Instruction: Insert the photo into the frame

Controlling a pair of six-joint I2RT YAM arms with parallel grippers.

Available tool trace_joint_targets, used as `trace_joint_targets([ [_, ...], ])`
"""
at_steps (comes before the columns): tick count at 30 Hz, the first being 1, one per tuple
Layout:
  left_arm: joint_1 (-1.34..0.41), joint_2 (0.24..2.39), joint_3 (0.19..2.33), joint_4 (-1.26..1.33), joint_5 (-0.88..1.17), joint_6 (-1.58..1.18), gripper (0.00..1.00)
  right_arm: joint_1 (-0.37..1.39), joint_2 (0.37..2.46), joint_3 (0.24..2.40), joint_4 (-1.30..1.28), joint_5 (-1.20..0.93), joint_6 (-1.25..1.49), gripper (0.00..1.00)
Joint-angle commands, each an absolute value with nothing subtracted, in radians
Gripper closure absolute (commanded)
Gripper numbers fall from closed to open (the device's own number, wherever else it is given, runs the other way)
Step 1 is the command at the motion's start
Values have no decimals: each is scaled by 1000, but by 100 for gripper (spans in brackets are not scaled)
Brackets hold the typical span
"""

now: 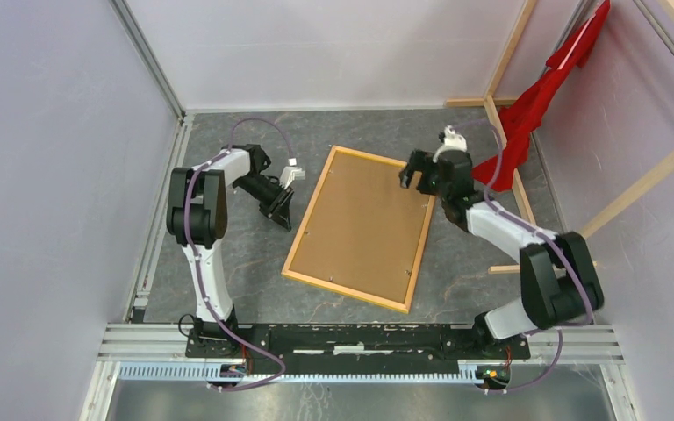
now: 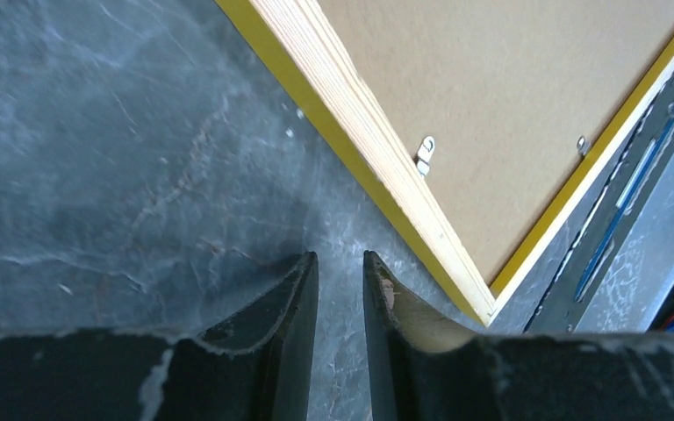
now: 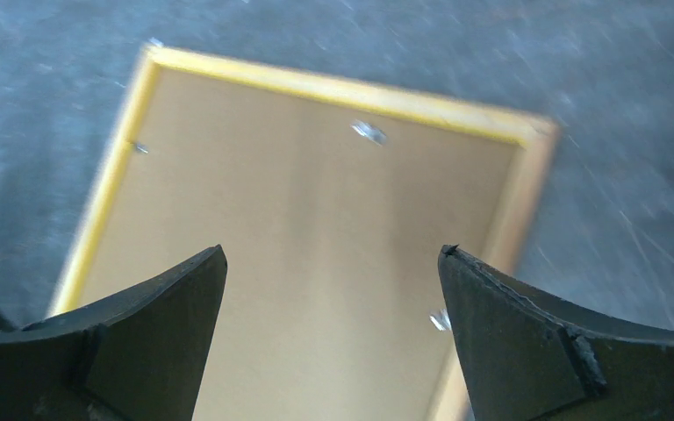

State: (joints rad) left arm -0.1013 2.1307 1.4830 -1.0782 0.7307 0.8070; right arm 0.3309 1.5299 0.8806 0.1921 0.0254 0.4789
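Since the frame lies face-down on the desk, brown backing up, my right gripper hangs wide open over its far corner. My left gripper, barely parted and empty, sits beside its edge. I can't see the photo.

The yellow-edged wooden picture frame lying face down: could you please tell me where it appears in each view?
Top external: the yellow-edged wooden picture frame lies tilted at the picture's centre.
Left wrist: its rail crosses the upper right diagonally.
Right wrist: it fills the middle, slightly blurred.
Shared landmark: the brown fibreboard backing sheet inside it.
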Motion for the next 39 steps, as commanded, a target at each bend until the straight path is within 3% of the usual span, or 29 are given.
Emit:
trace_joint_targets([
  [1,-106,2058,1394,-1019,586,894,66,310,1418,684,132,165,470,2],
  [6,-153,2003,1282,-961,508,909,68,281,1402,580,176,81,511,2],
  [15,-268,1942,1160,-908,490,903,68,277,1519,639,276,-57,564,2],
  [26,-516,1959,1141,-947,510,899,67,420,1960,1218,169,-234,556,2],
  [35,-697,2009,1206,-977,537,847,54,483,2185,1568,6,-306,494,2],
  [39,-685,1954,1208,-1059,493,895,47,434,2141,1609,-94,-223,457,2],
])
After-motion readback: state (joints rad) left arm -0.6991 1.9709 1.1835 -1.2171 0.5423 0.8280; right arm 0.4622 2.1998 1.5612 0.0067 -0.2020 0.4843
